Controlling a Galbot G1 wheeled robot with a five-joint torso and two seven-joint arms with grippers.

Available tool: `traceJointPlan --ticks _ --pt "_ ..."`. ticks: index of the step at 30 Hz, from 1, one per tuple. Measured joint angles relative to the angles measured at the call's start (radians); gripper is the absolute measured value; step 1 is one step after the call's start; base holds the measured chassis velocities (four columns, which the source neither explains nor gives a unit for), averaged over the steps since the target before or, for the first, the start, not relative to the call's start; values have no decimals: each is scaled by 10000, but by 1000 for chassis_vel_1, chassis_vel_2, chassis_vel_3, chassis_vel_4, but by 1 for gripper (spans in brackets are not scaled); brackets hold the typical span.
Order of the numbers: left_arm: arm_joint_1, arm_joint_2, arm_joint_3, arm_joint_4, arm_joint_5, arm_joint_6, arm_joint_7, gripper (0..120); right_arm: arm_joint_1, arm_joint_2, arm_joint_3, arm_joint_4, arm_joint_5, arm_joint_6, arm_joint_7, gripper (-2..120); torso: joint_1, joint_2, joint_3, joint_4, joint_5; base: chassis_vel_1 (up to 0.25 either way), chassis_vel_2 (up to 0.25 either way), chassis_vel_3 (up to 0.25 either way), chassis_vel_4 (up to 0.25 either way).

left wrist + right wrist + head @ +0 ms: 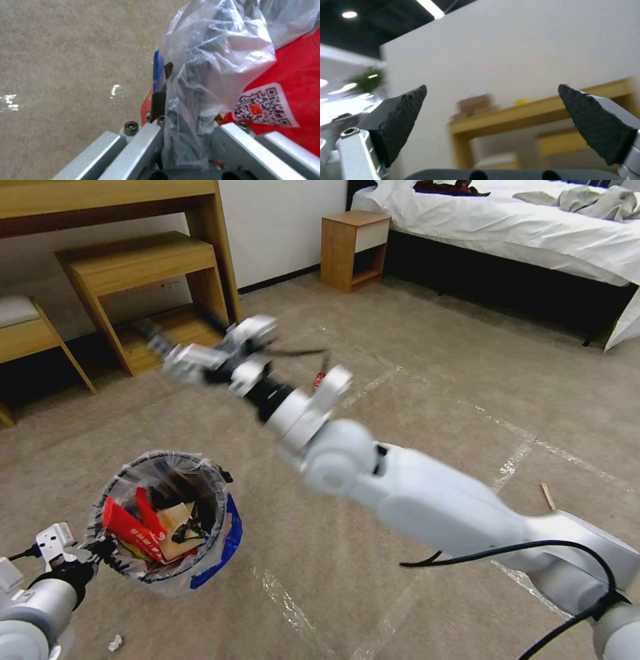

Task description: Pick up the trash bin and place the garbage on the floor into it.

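Your left gripper (100, 551) sits in the lower left of the head view, clamped on the near rim of the trash bin (167, 517), which looks held up off the carpet (433, 380), tilted a bit toward the camera. In the left wrist view you can see the fingers (146, 147) pinched together with the crinkly plastic liner (213, 62) and the dark bin wall squeezed between them, so it's closed on the rim. The actual fingertips are buried under the plastic though, hard to make out.

Inside the bin there's a red wrapper (130, 527) standing up, a tan cardboard piece (175, 527) and something black tangled next to it; I can't tell what that is. The same wrapper, with a QR code label (261, 107), crowds the right side of the left wrist view. The blue patch (230, 533) shows on the bin's lower right side.

Your right arm (427, 500) stretches diagonally from the lower right up to the middle of the head view, with the right gripper (200, 357) smeared out in the upper left centre, in front of the wooden shelf unit (143, 280). In the right wrist view its black pads (403, 117) are spread wide apart with nothing between them, pointing up at a white wall and the blurry shelf.

Out on the carpet, a small red item (320, 378) peeks out just behind the right wrist, mostly hidden. A wooden stick (547, 496) lies at the right by a tape strip (510, 467), and a white scrap (115, 642) sits at the bottom left.
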Motion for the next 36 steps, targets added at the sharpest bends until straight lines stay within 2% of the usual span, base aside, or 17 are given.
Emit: traceJointPlan --ticks 1,4,6,8,9,11,12,17,19,20,21,24,25,27,29,32,36 --pt "0 0 0 0 0 0 0 0 0 0 0 0 0 0 0 100 0 0 0 0 0 0 0 0 0" --pt "-46 -84 -90 -24 95 -39 26 0 -1214 -863 1888 260 -611 -151 116 99 0 0 0 -5 3 0 0 0 0" --pt "-23 -134 -140 -44 135 -59 40 0 -1600 -1062 2382 366 -834 -205 204 99 0 -1 0 -8 2 0 0 0 0" --pt "232 -348 -341 -125 394 -191 178 0 -2336 -1366 3363 546 -1363 -239 500 99 0 0 0 -3 3 0 0 0 0" --pt "232 -348 -341 -125 394 -191 178 0 -2336 -1366 3363 546 -1363 -239 500 99 0 0 0 -3 3 0 0 0 0" --pt "363 -490 -454 -210 529 -243 202 0 -3096 -1586 4263 714 -1919 -215 630 100 0 0 0 8 3 0 0 0 0" --pt "355 -528 -457 -262 594 -243 206 0 -3699 -1722 4955 926 -2320 -201 772 100 0 0 -1 5 -1 0 0 0 0" --pt "359 -645 -497 -338 691 -249 213 0 -5087 -1909 6110 1446 -3076 -159 995 100 -1 2 -1 -3 1 0 0 0 0" --pt "387 -782 -545 -344 899 -307 255 0 -6860 -1946 7274 1938 -4145 -45 1083 100 -1 1 -1 -2 2 0 0 0 0" --pt "392 -830 -557 -343 959 -327 272 0 -7633 -1868 7789 2160 -4692 7 1168 100 -1 2 -1 0 1 0 0 0 0" --pt "392 -830 -557 -343 959 -327 272 0 -7633 -1868 7789 2160 -4692 7 1168 100 -1 2 -1 0 1 0 0 0 0" --pt "371 -958 -562 -368 1047 -369 308 0 -9718 -1338 8933 2833 -5815 86 1583 100 -1 2 -2 -3 -1 0 0 0 0" --pt "371 -958 -562 -368 1047 -369 308 0 -9718 -1338 8933 2833 -5815 86 1583 100 -1 2 -2 -3 -1 0 0 0 0" --pt "369 -1029 -554 -378 1123 -400 325 0 -10735 -918 9279 3038 -6331 215 1708 100 -1 2 -2 -5 -1 0 0 0 0" --pt "370 -1065 -537 -392 1152 -404 337 0 -11049 -737 9371 3056 -6578 315 1728 100 -1 2 -3 -2 -1 0 0 0 0" --pt "399 -1142 -488 -416 1239 -437 397 0 -11966 76 9538 3000 -7844 763 1764 100 -1 2 -1 -1 -2 0 0 0 0" --pt "411 -1190 -478 -440 1263 -462 419 0 -12427 560 9565 3017 -8823 1006 1737 100 -1 2 -1 0 -4 0 0 0 0"
